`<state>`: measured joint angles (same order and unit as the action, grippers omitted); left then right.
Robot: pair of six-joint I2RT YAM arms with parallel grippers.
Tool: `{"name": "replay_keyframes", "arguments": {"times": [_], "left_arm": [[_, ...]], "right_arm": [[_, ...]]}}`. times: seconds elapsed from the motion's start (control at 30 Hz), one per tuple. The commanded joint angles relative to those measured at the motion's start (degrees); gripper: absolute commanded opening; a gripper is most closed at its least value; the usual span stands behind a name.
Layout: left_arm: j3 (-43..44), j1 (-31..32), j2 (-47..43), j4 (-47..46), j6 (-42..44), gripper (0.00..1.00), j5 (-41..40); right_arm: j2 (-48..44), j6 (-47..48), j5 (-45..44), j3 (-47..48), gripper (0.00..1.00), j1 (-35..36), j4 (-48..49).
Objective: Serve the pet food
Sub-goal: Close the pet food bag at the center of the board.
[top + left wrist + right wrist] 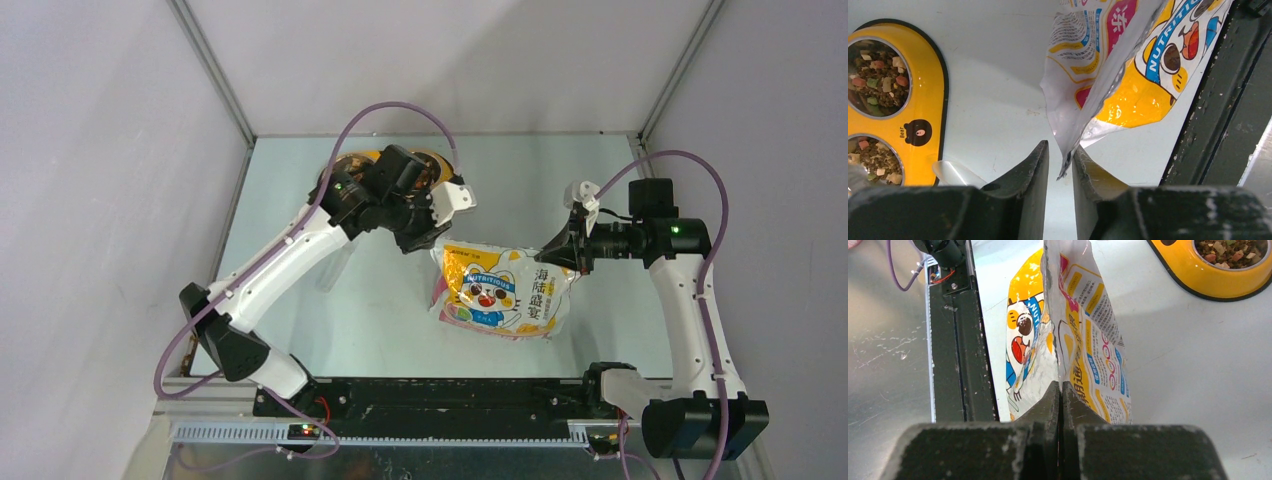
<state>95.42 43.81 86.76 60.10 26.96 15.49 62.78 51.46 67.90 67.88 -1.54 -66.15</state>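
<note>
The pet food bag (500, 290), glossy yellow, white and pink with a cartoon cat, hangs between my two grippers above the table. The right gripper (1062, 387) is shut on one edge of the bag (1083, 335). At the opposite end, the left gripper (1060, 150) stands open. A corner of the bag (1128, 65) dips into its gap and touches only the right-hand finger. Kibble pet food (878, 75) fills both bowls of the yellow feeder (933, 85), which lies under the left arm at the back of the table (365, 157).
A translucent plastic scoop (950, 172) lies on the table beside the feeder, well to the left of the left fingers. The black base rail (440, 395) runs along the near edge. Grey walls enclose the table on three sides.
</note>
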Motion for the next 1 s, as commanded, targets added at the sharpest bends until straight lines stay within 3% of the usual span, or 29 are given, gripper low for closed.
{"name": "replay_keyframes", "arguments": {"times": [0.0, 0.1, 0.47, 0.6, 0.63, 0.67, 0.77, 0.83, 0.97], "left_arm": [[2.14, 1.88, 1.63, -1.38, -2.3, 0.27, -4.96], [3.22, 2.05, 2.75, -1.83, -3.56, 0.03, -5.14], [4.62, 0.58, 0.28, -7.87, -10.04, 0.0, -8.0], [6.52, 0.31, -0.4, -8.41, -9.37, 0.01, -1.44], [6.84, 0.44, -0.25, -7.69, -8.72, 0.06, 0.54], [7.73, 0.6, 0.41, -7.09, -8.3, 0.22, 3.42], [8.57, 2.8, 2.0, -4.29, -5.09, 0.45, 6.33], [8.56, 4.45, 3.39, -3.1, -3.17, 0.52, 6.61], [9.27, 6.54, 7.06, -1.9, -1.94, 0.53, 5.41]], "right_arm": [[-1.52, -1.1, 3.53, 2.08, 0.0, 0.59, 0.26], [-1.63, -1.1, 3.39, 2.13, 0.0, 0.6, 0.13], [-3.1, -1.58, 3.39, 1.04, 0.0, -0.33, 1.19], [-3.28, -1.1, 3.21, 1.0, 0.0, -0.47, 0.82], [-3.32, -1.03, 3.25, 0.98, 0.0, -0.48, 0.78], [-3.35, -0.95, 3.33, 0.96, 0.0, -0.48, 0.77], [-3.52, -0.93, 3.38, 1.04, 0.0, -0.55, 0.67], [-3.66, -0.93, 3.42, 1.08, 0.0, -0.61, 0.67], [-3.88, -0.5, 3.91, 1.08, 0.0, -0.93, 0.23]]}}
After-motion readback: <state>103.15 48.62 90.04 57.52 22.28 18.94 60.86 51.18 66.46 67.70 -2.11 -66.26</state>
